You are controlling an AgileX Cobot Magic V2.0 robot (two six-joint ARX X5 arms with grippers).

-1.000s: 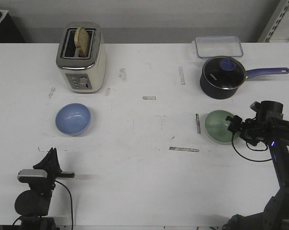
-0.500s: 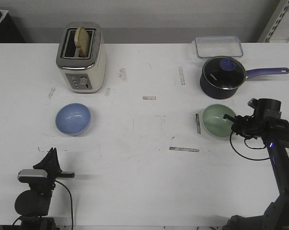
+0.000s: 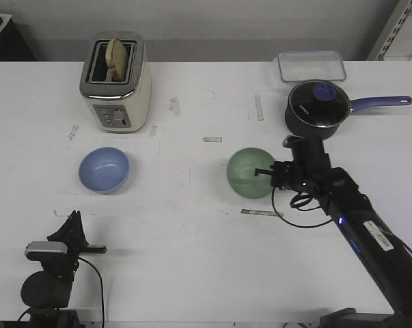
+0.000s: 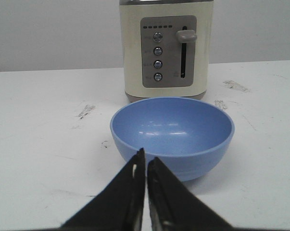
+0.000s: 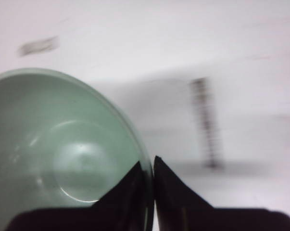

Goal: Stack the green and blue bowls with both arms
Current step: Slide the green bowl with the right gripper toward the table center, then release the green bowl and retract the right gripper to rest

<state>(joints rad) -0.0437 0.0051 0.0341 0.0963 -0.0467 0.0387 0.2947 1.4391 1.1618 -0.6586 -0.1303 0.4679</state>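
Observation:
The blue bowl sits upright on the table's left side, in front of the toaster; the left wrist view shows this blue bowl close ahead. My left gripper is low at the near left, short of that bowl, and my left gripper is shut with nothing in it. The green bowl is tilted near the table's middle. My right gripper holds its right rim. In the right wrist view my right gripper pinches the rim of the green bowl.
A cream toaster holding bread stands at the back left, also seen behind the blue bowl as the toaster. A dark navy saucepan with a long handle and a clear lidded container are at the back right. Tape marks dot the table.
My right arm has carried the green bowl leftwards from the right side to near the table's middle, tilting it. The left arm and blue bowl have not moved.

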